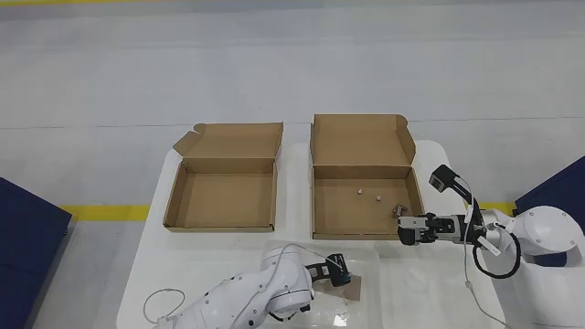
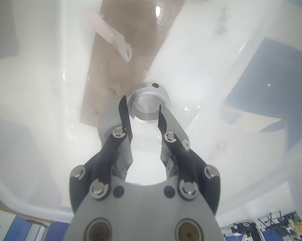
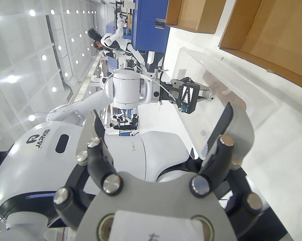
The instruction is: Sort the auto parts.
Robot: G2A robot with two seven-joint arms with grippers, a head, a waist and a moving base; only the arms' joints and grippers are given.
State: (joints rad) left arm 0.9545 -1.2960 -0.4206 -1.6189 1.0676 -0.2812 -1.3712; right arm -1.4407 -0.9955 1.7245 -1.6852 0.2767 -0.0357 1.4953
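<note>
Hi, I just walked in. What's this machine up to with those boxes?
A two-armed robot is sorting auto parts. Its left gripper is down in the clear plastic bin, jaws closed on a silver metal ring. The right gripper hangs open by the front corner of the right-hand brown cardboard box, which holds a few small parts. A second cardboard box sits open beside it.

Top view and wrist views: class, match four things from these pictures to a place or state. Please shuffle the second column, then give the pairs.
Things:
1. metal ring
2. white clip
3. right cardboard box
4. right gripper

Places or states:
a. holds a few small parts
b. open, by a box's front corner
c. lies loose in the clear bin
d. gripped by the left gripper

Pairs: 1-d, 2-c, 3-a, 4-b.
</note>
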